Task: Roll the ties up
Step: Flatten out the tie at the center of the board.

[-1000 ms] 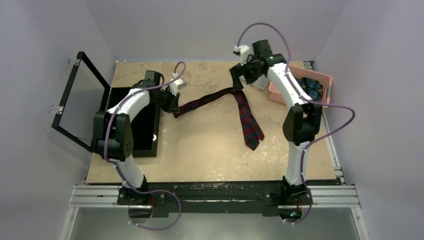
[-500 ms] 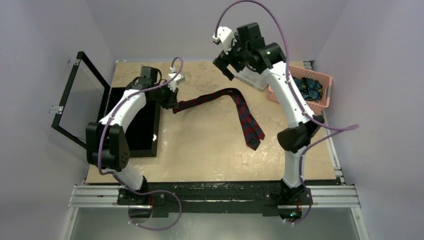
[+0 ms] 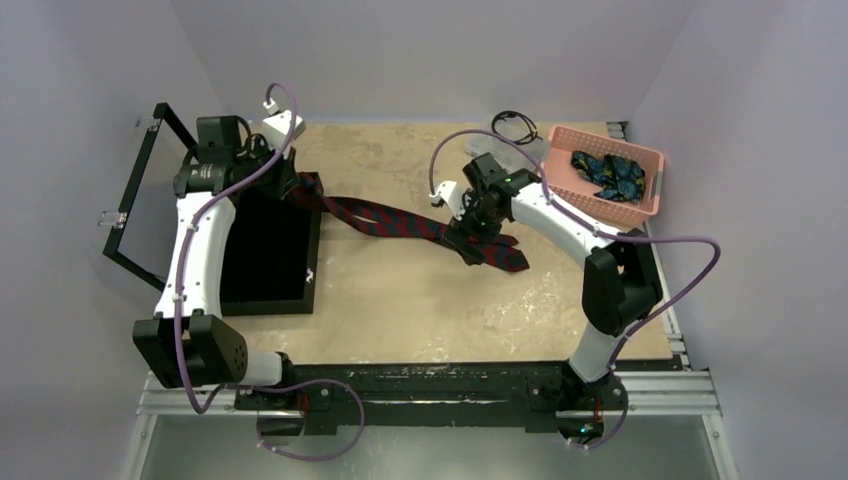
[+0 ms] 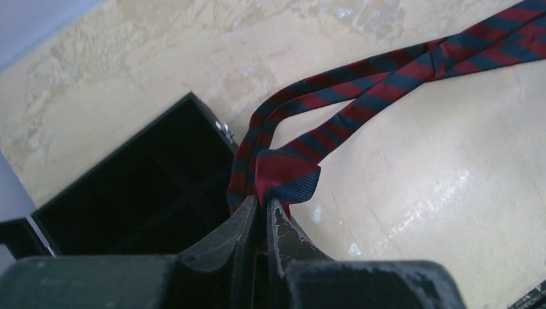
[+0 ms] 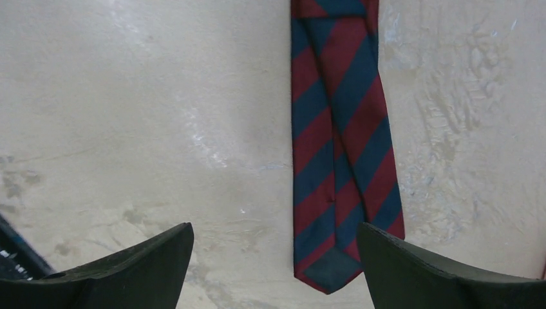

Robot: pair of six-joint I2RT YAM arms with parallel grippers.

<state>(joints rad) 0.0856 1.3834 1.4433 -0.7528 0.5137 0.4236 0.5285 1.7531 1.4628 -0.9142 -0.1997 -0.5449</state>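
A maroon tie (image 3: 400,222) with navy diagonal stripes lies stretched across the table from the black box to the middle. My left gripper (image 3: 296,186) is shut on its folded middle (image 4: 283,174) over the box's far right corner, and the cloth runs doubled away from the jaws. My right gripper (image 3: 470,235) hovers open over the wide end (image 5: 341,161); the pointed tip (image 5: 329,273) lies flat between the fingers, close to the right finger (image 5: 412,264) and untouched. Dark blue ties (image 3: 608,172) with a teal pattern lie in the pink basket (image 3: 553,160).
An open black box (image 3: 265,250) sits at the left of the table, its lid (image 3: 150,195) standing up beyond the table edge. A thin black cable (image 3: 515,122) is coiled just left of the basket. Purple robot cables loop above both arms.
My left gripper has pulled the folded middle left toward the box, drawing the tie out straighter. My right arm has swung down from high at the back to just over the wide end.
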